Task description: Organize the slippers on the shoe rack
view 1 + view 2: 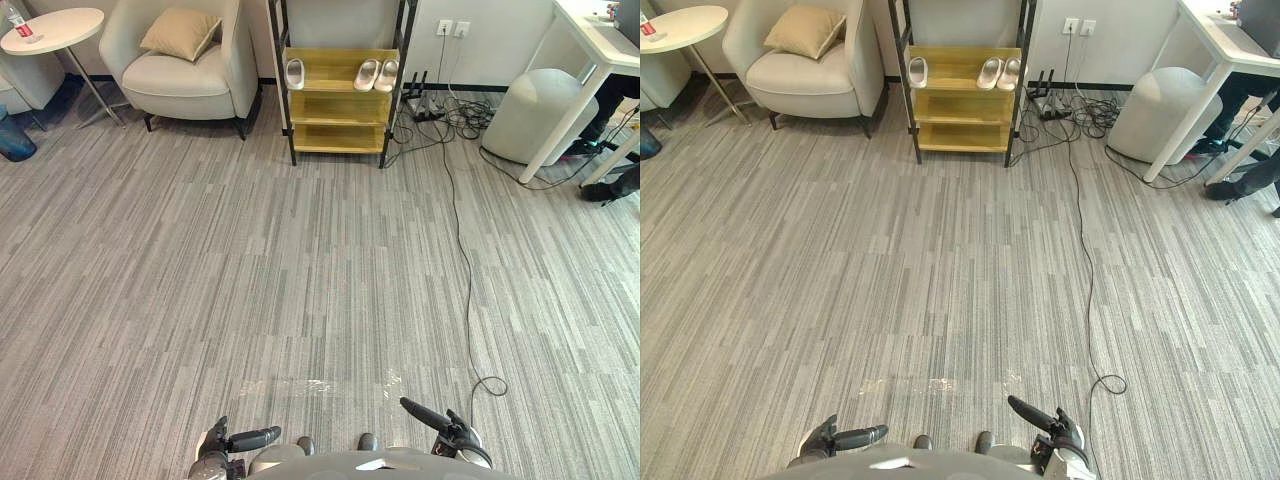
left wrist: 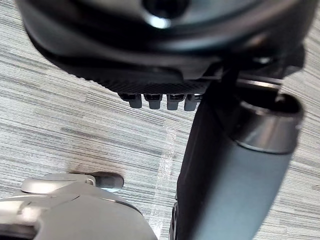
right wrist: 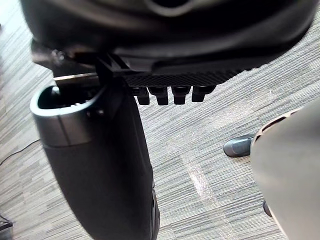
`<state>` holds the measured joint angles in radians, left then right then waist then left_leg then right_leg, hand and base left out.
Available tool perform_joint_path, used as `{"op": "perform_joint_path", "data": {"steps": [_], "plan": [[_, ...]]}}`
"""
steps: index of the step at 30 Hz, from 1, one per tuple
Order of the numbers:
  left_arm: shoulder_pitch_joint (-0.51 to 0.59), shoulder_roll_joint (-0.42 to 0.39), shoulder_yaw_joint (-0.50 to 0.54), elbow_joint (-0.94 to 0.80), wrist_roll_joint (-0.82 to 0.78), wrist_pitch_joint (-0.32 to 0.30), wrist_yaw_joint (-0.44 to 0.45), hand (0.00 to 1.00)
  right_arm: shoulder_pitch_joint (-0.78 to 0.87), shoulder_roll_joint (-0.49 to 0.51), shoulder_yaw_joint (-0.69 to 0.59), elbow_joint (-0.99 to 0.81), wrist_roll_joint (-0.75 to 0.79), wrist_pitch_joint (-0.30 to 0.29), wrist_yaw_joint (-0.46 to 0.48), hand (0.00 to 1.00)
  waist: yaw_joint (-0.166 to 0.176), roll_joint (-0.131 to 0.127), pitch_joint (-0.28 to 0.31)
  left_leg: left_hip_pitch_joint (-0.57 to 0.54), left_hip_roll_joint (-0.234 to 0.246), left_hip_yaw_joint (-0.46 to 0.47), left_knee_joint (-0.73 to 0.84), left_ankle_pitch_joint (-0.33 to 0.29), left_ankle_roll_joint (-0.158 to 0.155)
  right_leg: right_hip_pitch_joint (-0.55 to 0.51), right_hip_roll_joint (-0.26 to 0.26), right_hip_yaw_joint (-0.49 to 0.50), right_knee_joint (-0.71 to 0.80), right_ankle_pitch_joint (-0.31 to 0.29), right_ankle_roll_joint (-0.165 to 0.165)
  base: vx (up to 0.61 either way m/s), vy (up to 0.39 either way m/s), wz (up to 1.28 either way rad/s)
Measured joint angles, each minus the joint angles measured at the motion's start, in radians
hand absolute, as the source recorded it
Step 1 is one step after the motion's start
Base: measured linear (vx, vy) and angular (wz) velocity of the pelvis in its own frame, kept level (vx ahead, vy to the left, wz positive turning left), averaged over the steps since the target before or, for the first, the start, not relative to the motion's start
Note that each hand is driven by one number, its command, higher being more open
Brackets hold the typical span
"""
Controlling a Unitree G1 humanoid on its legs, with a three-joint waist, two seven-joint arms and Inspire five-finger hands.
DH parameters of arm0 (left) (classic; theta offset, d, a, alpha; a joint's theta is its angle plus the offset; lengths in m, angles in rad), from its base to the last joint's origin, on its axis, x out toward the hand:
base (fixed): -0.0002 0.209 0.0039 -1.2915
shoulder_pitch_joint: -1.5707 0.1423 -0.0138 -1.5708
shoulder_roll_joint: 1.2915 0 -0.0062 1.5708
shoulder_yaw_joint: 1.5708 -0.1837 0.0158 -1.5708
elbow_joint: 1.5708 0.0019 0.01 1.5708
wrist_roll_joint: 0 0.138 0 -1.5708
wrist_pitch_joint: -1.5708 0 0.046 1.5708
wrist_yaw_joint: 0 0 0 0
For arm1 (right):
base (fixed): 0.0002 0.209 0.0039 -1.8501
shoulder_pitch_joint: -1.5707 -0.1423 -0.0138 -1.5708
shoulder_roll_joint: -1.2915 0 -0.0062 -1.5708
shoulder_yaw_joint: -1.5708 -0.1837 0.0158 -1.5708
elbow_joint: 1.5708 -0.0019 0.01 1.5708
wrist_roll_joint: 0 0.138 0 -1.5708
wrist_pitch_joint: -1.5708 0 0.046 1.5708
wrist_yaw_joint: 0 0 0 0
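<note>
1. Both robot hands hang low at the near edge of the head views. The left robot hand [image 1: 250, 438] and the right robot hand [image 1: 428, 416] are released, with fingers relaxed and holding nothing, well apart from the rack.
2. We see a grey striped carpet floor [image 1: 300, 260] running from the robot hands to the far wall.
3. We find a cream upholstered armchair [image 1: 190, 88] at the far left, against the wall.
4. A black-framed shoe rack with yellow wooden shelves [image 1: 340, 107] stands upright just to the right of the armchair.
5. A pale grey rounded pouf [image 1: 535, 115] sits on the floor, right of the rack.
6. A small round white tabletop [image 1: 60, 25] stands on the armchair's left side.
7. A tan square cushion [image 1: 181, 32] leans in the armchair's back corner.
8. We count three slippers, all on the rack's top shelf. A single white slipper [image 1: 295, 73] lies at the left end, and a pair of white slippers [image 1: 367, 74] lies side by side at the right end.
</note>
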<state>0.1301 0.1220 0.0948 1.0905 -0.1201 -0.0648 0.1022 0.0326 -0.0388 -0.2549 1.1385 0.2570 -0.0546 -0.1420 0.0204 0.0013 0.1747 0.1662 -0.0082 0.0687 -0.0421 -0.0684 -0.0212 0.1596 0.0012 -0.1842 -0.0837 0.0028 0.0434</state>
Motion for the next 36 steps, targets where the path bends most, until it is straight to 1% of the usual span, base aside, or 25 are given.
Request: {"op": "perform_joint_path", "data": {"steps": [12, 13, 14, 15, 16, 17, 18, 19, 20, 21, 22, 23, 24, 25, 26, 27, 28, 29, 30, 31, 32, 33, 34, 35, 36], "plan": [[-0.003, 0.001, 0.000, 0.001, 0.004, 0.002, 0.000, 1.00, 0.000, 0.001, -0.010, -0.001, 0.003, 0.000, 0.001, 1.00, -0.004, -0.001, 0.001, -0.015, 0.002, -0.004, 0.004, 0.006, -0.011, -0.010, 0.001, -0.008, -0.001, -0.001, -0.001, 0.00, 0.000, 0.01], [-0.006, 0.004, 0.000, 0.003, 0.005, 0.002, 0.000, 1.00, -0.001, 0.003, -0.009, -0.002, 0.009, 0.000, 0.001, 1.00, -0.004, -0.005, 0.001, -0.046, 0.003, -0.003, 0.046, -0.013, -0.020, -0.020, -0.001, -0.009, 0.000, -0.002, -0.002, 0.00, 0.000, 0.00], [-0.013, 0.006, 0.001, 0.003, 0.005, 0.002, 0.000, 1.00, -0.002, 0.004, -0.009, -0.005, 0.018, 0.000, 0.001, 1.00, -0.004, -0.008, 0.006, -0.081, 0.006, 0.000, 0.108, -0.044, -0.022, -0.026, 0.000, -0.009, 0.000, -0.005, -0.007, 0.00, 0.000, 0.00], [-0.017, 0.006, 0.002, 0.003, 0.004, 0.003, 0.001, 1.00, -0.002, 0.004, -0.010, -0.005, 0.020, 0.000, 0.001, 1.00, -0.004, -0.008, 0.008, -0.098, 0.010, 0.003, 0.142, -0.061, -0.027, -0.026, 0.001, -0.009, 0.000, -0.008, -0.013, -0.03, -0.016, -0.05], [-0.018, 0.004, 0.005, 0.002, 0.003, 0.003, 0.001, 1.00, -0.001, 0.003, -0.014, -0.005, 0.022, 0.000, 0.001, 1.00, -0.004, -0.004, 0.012, -0.132, 0.026, 0.014, 0.233, -0.108, -0.047, -0.022, 0.009, -0.008, 0.005, -0.021, -0.033, -0.01, -0.006, -0.09], [-0.018, 0.002, 0.010, 0.002, 0.003, 0.003, 0.001, 1.00, 0.000, 0.002, -0.017, -0.007, 0.021, 0.000, 0.001, 1.00, -0.004, -0.001, 0.014, -0.146, 0.036, 0.024, 0.279, -0.130, -0.062, -0.018, 0.014, -0.006, 0.007, -0.030, -0.045, -0.02, 0.002, -0.16], [-0.019, 0.002, 0.016, -0.002, 0.000, 0.003, 0.002, 1.00, 0.001, 0.003, -0.018, -0.011, 0.022, -0.001, 0.001, 1.00, -0.001, 0.000, 0.020, -0.188, 0.057, 0.053, 0.402, -0.156, -0.088, -0.011, 0.019, -0.001, 0.013, -0.041, -0.060, -0.01, 0.000, -0.22], [-0.018, -0.006, 0.045, -0.030, -0.008, 0.001, 0.001, 1.00, 0.003, 0.004, -0.018, -0.019, 0.022, 0.000, 0.001, 1.00, 0.005, 0.002, 0.029, -0.262, 0.087, 0.093, 0.594, -0.151, -0.084, 0.000, 0.020, 0.011, 0.032, -0.057, -0.071, 0.01, -0.010, -0.29], [-0.018, -0.015, 0.058, -0.052, -0.009, -0.001, 0.001, 1.00, 0.007, 0.000, -0.017, -0.030, 0.022, 0.000, 0.001, 1.00, 0.011, 0.011, 0.033, -0.307, 0.111, 0.107, 0.708, -0.130, -0.070, 0.003, 0.024, 0.020, 0.051, -0.072, -0.081, 0.06, -0.025, -0.34], [-0.018, -0.029, 0.078, -0.069, -0.011, -0.006, -0.001, 1.00, 0.012, 0.000, -0.016, -0.039, 0.023, 0.000, 0.000, 1.00, 0.019, 0.018, 0.037, -0.376, 0.131, 0.115, 0.846, -0.111, -0.036, 0.012, 0.024, 0.034, 0.067, -0.089, -0.090, 0.10, -0.016, -0.31], [-0.018, -0.029, 0.081, -0.071, -0.018, -0.013, 0.000, 1.00, 0.011, -0.002, -0.017, -0.040, 0.024, 0.000, -0.002, 1.00, 0.022, 0.025, 0.042, -0.404, 0.140, 0.115, 0.900, -0.129, -0.030, 0.020, 0.023, 0.042, 0.073, -0.098, -0.095, 0.15, 0.010, -0.34], [-0.022, -0.037, 0.079, -0.082, -0.027, -0.018, -0.001, 1.00, 0.010, -0.009, -0.017, -0.040, 0.023, 0.002, -0.006, 1.00, 0.027, 0.033, 0.046, -0.447, 0.147, 0.113, 0.922, -0.162, -0.030, 0.027, 0.017, 0.061, 0.081, -0.108, -0.100, 0.14, 0.033, -0.28], [-0.027, -0.040, 0.079, -0.088, -0.029, -0.022, -0.001, 1.00, 0.008, -0.010, -0.016, -0.039, 0.023, 0.002, -0.008, 1.00, 0.029, 0.033, 0.047, -0.468, 0.145, 0.111, 0.907, -0.169, -0.031, 0.028, 0.011, 0.068, 0.082, -0.114, -0.099, 0.18, 0.072, -0.31], [-0.027, -0.039, 0.079, -0.089, -0.033, -0.025, -0.002, 1.00, 0.002, -0.011, -0.017, -0.033, 0.024, 0.003, -0.012, 1.00, 0.032, 0.032, 0.048, -0.495, 0.139, 0.111, 0.860, -0.172, -0.033, 0.029, -0.002, 0.078, 0.084, -0.123, -0.094, 0.21, 0.113, -0.31], [-0.032, -0.038, 0.079, -0.092, -0.045, -0.026, -0.002, 1.00, -0.002, -0.011, -0.017, -0.031, 0.024, 0.003, -0.015, 1.00, 0.036, 0.028, 0.052, -0.517, 0.116, 0.109, 0.751, -0.167, -0.037, 0.029, -0.025, 0.091, 0.090, -0.142, -0.081, 0.30, 0.170, -0.36], [-0.037, -0.034, 0.079, -0.092, -0.047, -0.026, -0.001, 1.00, -0.004, -0.012, -0.017, -0.031, 0.024, 0.003, -0.016, 1.00, 0.038, 0.023, 0.055, -0.528, 0.093, 0.101, 0.631, -0.150, -0.049, 0.030, -0.050, 0.103, 0.097, -0.162, -0.065, 0.38, 0.224, -0.37], [-0.040, -0.032, 0.078, -0.091, -0.047, -0.024, 0.001, 1.00, -0.004, -0.016, -0.017, -0.031, 0.023, 0.004, -0.019, 1.00, 0.042, 0.021, 0.054, -0.527, 0.065, 0.081, 0.483, -0.101, -0.065, 0.031, -0.073, 0.114, 0.102, -0.183, -0.047, 0.45, 0.279, -0.43], [-0.039, -0.036, 0.076, -0.087, -0.047, -0.024, 0.005, 1.00, -0.007, -0.023, -0.017, -0.031, 0.023, 0.004, -0.022, 1.00, 0.050, 0.030, 0.054, -0.519, 0.052, 0.058, 0.315, -0.032, -0.079, 0.038, -0.086, 0.133, 0.104, -0.212, -0.020, 0.32, 0.206, -0.40], [-0.039, -0.039, 0.077, -0.085, -0.048, -0.025, 0.007, 1.00, -0.007, -0.025, -0.017, -0.031, 0.023, 0.004, -0.022, 1.00, 0.054, 0.033, 0.055, -0.518, 0.053, 0.053, 0.286, -0.005, -0.075, 0.040, -0.088, 0.139, 0.105, -0.222, -0.014, 0.49, 0.306, -0.47], [-0.039, -0.040, 0.078, -0.083, -0.064, -0.023, 0.008, 1.00, -0.012, -0.024, -0.015, -0.022, 0.023, 0.005, -0.023, 1.00, 0.066, 0.028, 0.053, -0.511, 0.044, 0.062, 0.312, 0.086, -0.042, 0.056, -0.109, 0.154, 0.117, -0.259, -0.002, 0.53, 0.276, -0.47], [-0.042, -0.028, 0.078, -0.084, -0.068, -0.026, 0.009, 1.00, -0.020, -0.006, -0.008, -0.013, 0.023, 0.007, -0.018, 1.00, 0.074, 0.000, 0.052, -0.537, 0.030, 0.072, 0.400, 0.038, 0.021, 0.041, -0.127, 0.162, 0.194, -0.288, 0.010, 0.73, 0.357, -0.39], [-0.054, -0.020, 0.078, -0.083, -0.068, -0.026, 0.009, 1.00, -0.023, 0.002, -0.007, -0.019, 0.021, 0.007, -0.011, 1.00, 0.077, -0.012, 0.053, -0.542, 0.024, 0.079, 0.452, -0.013, 0.033, 0.008, -0.141, 0.163, 0.300, -0.306, 0.034, 0.41, 0.162, -0.20], [-0.062, -0.016, 0.077, -0.081, -0.067, -0.022, 0.007, 1.00, -0.023, 0.004, -0.007, -0.020, 0.021, 0.006, -0.009, 1.00, 0.079, -0.017, 0.052, -0.535, 0.019, 0.082, 0.473, -0.038, 0.040, -0.015, -0.148, 0.170, 0.371, -0.313, 0.048, 0.41, 0.166, -0.05], [-0.065, -0.012, 0.076, -0.066, -0.067, -0.019, 0.007, 1.00, -0.023, 0.005, -0.007, -0.020, 0.019, 0.007, -0.007, 1.00, 0.079, -0.025, 0.051, -0.499, 0.013, 0.096, 0.499, -0.075, 0.062, -0.057, -0.159, 0.200, 0.531, -0.308, 0.065, 0.44, 0.170, -0.21], [-0.056, -0.005, 0.075, -0.050, -0.066, -0.015, 0.009, 1.00, -0.022, 0.008, -0.006, -0.018, 0.019, 0.007, -0.001, 1.00, 0.080, -0.037, 0.046, -0.435, 0.005, 0.115, 0.505, -0.118, 0.080, -0.094, -0.175, 0.221, 0.697, -0.265, 0.155, 0.66, 0.229, -0.27]]}}
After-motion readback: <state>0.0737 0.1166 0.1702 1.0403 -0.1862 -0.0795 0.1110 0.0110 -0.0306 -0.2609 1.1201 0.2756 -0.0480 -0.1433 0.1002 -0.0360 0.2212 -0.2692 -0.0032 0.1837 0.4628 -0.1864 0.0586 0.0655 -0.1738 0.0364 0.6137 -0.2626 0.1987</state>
